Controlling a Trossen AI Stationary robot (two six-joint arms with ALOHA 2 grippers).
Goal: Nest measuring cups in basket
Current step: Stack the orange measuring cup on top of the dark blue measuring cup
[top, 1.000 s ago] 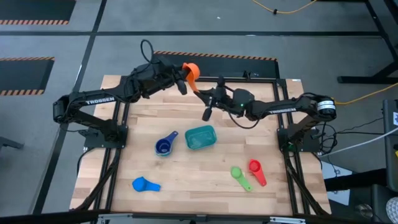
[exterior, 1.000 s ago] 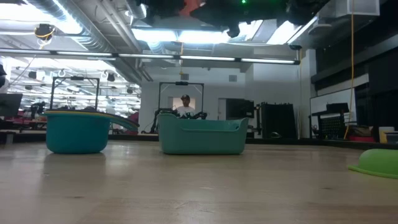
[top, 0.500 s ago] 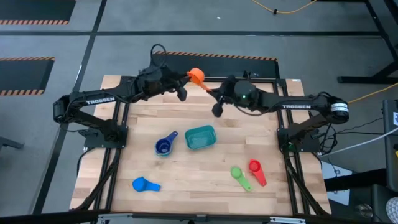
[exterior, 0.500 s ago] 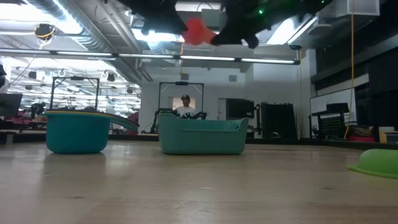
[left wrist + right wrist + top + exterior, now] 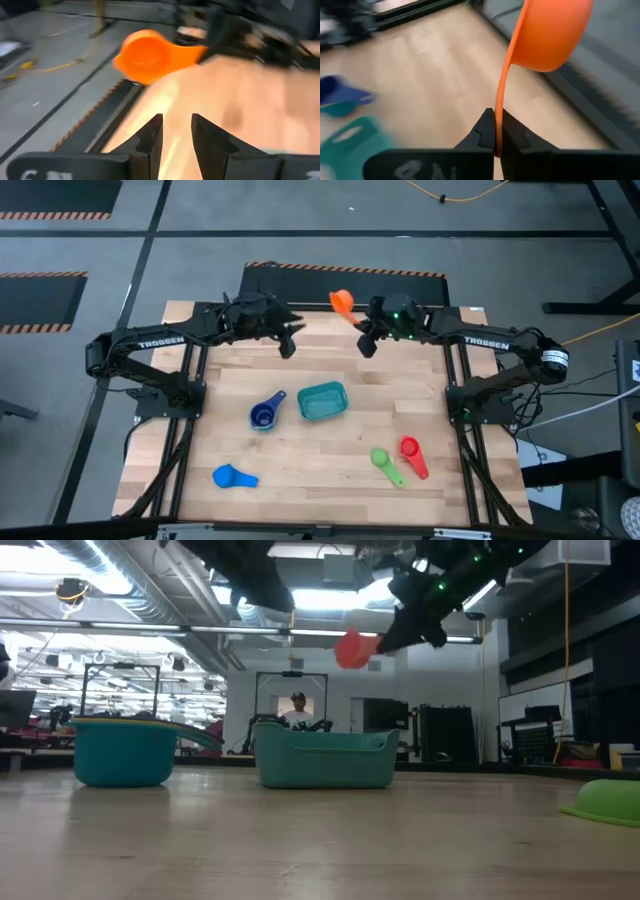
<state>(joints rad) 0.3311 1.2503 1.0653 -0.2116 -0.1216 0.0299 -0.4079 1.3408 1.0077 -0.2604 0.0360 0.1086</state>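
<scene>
Nearest the front edge of the table (image 5: 300, 370), a light blue cup (image 5: 233, 476) lies at the left, while a green cup (image 5: 384, 461) and a red cup (image 5: 411, 454) lie side by side at the right. Farther in, at mid-table, the teal basket (image 5: 322, 401) stands with nothing seen inside it, and a dark blue cup (image 5: 264, 416) rests just beside it, seemingly stacked in a lighter blue cup, though that is hard to confirm from above. A yellow rim is glimpsed on that stack in the low view.

At the far edge, the orange cup (image 5: 342, 302) is held in the air by the right gripper (image 5: 497, 142), whose fingers are clamped on the end of the flat handle, the bowl hanging out beyond them. The left gripper (image 5: 175, 132) is held just across from it, its fingers slightly apart and gripping nothing.

The cup is judged to be light, rigid plastic with a smooth, somewhat slippery surface. The thin handle is the natural place to be gripped, across its flat faces; a hold so near the tip can be expected to let the bowl swing or pivot. A firm pinch should be tolerated without damage. For nesting, the bowl would have to be lowered mouth-up into the basket.
</scene>
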